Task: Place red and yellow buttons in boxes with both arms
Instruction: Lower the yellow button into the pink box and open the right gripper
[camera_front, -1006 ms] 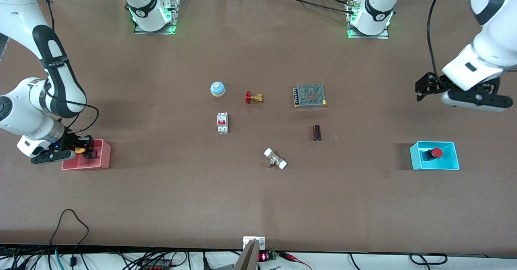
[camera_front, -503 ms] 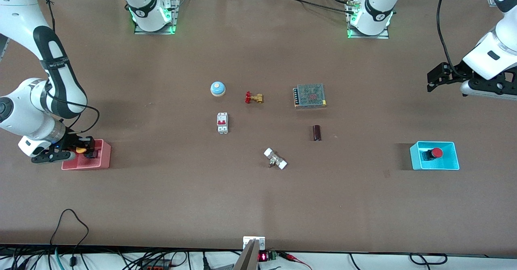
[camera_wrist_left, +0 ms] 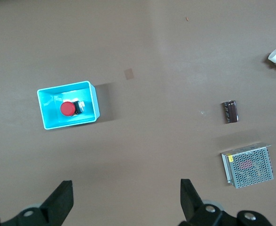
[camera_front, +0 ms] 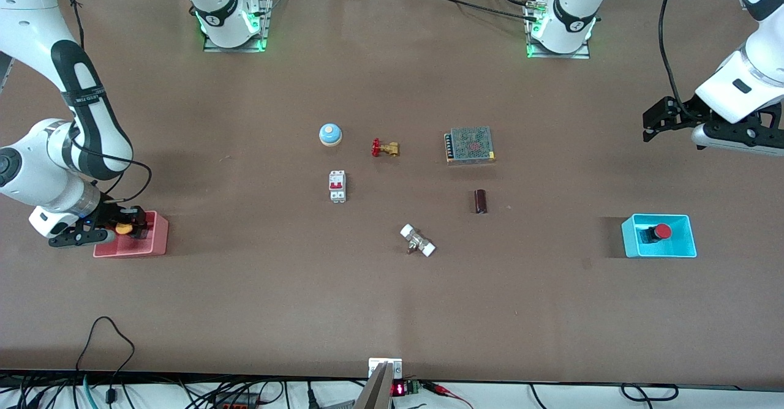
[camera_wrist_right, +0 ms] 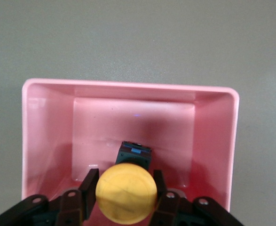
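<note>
Right gripper [camera_wrist_right: 124, 188] is opening and has let go of the yellow button [camera_wrist_right: 126, 193] low inside the pink box [camera_wrist_right: 48, 122]. Left gripper [camera_wrist_left: 123, 202], jaws wide and empty (job apparently done), hangs over bare table; red button [camera_wrist_left: 67, 108] lies in the cyan box [camera_wrist_left: 93, 96].

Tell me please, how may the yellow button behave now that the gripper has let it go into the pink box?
The yellow button, between the right gripper's opening fingers in the pink box, looks rigid, so it should not bend. Its round cap is wider than its dark body, so it may tip and lie on its side. The walls would probably stop any rolling.
</note>
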You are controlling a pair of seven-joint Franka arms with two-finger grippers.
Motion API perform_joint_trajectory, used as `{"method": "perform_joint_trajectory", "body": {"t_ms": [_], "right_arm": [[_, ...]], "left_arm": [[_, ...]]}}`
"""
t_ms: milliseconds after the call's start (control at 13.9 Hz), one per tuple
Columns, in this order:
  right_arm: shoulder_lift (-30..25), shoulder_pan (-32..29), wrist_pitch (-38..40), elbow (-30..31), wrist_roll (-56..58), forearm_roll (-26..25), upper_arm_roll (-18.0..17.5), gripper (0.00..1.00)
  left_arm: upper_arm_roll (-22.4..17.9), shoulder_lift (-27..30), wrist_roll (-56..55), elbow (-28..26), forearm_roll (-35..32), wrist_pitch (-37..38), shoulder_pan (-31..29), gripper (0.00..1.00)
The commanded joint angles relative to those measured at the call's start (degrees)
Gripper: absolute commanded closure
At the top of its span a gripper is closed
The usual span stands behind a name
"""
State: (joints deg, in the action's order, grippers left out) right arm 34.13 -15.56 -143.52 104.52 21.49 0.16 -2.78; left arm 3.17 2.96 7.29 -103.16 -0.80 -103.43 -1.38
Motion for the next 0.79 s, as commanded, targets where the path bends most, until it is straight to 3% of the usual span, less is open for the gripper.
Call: {"method": "perform_joint_trajectory", "body": {"t_ms": [0, 431, 719], "right_arm": [[0.3, -0.2, 0.3, -0.5, -0.4, 0.8, -0.3, 0.38], [-4.1, 0.4, 4.6, -0.5, -0.2, 0.8, -0.5, 0.00], [-10.9, 1.6, 13.9, -0.5, -0.6, 0.9, -1.1, 0.00]], "left_arm": [[0.0, -1.1, 0.0, 2.3, 1.1, 1.8, 0.1, 0.00], [0.0, -1.9, -0.8, 2.9, 1.1, 2.0, -0.1, 0.00], [0.1, -2.0, -0.8, 3.1, 1.1, 2.0, 0.0, 0.00]]}}
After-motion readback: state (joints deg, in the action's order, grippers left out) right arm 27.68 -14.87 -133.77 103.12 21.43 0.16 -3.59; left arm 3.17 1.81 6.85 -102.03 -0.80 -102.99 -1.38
